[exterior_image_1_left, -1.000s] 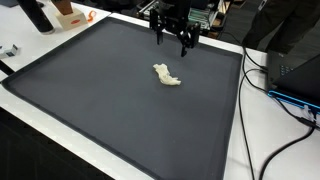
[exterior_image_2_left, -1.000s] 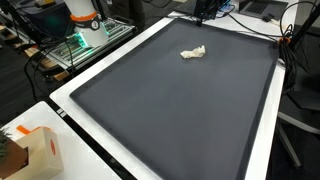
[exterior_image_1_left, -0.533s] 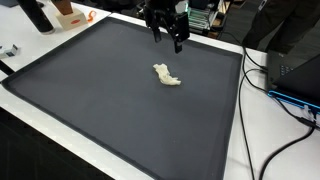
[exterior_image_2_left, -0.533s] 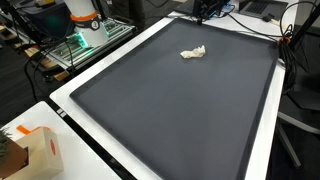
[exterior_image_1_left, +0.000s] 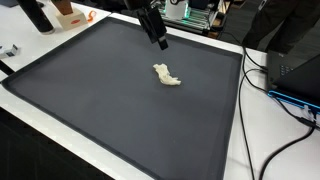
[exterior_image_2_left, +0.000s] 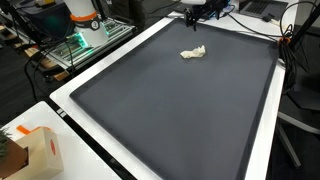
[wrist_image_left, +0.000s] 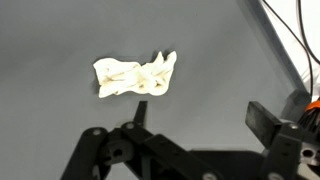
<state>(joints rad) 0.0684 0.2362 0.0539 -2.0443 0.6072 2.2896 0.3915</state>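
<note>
One dark mat (exterior_image_1_left: 60, 100) carries everything. My gripper (exterior_image_1_left: 157, 38) hangs over its far edge, fingers spread wide, empty. I see the crumpled white wad (exterior_image_1_left: 167, 76) lying inward, toward the mat's middle, its long axis roughly parallel to the line between my fingers.

In an exterior view, the dark surface (exterior_image_1_left: 90, 110) is seen from high up and well back, its far edge lying toward 12 o'clock. In an exterior view, the same surface (exterior_image_2_left: 170, 110) is seen from near a corner, stretching away toward 1 o'clock. The crumpled white piece (exterior_image_1_left: 167, 76) is shared by both exterior views and by the wrist view, which is held close above it, looking down past the fingers (wrist_image_left: 262, 118) at 6 o'clock.
</note>
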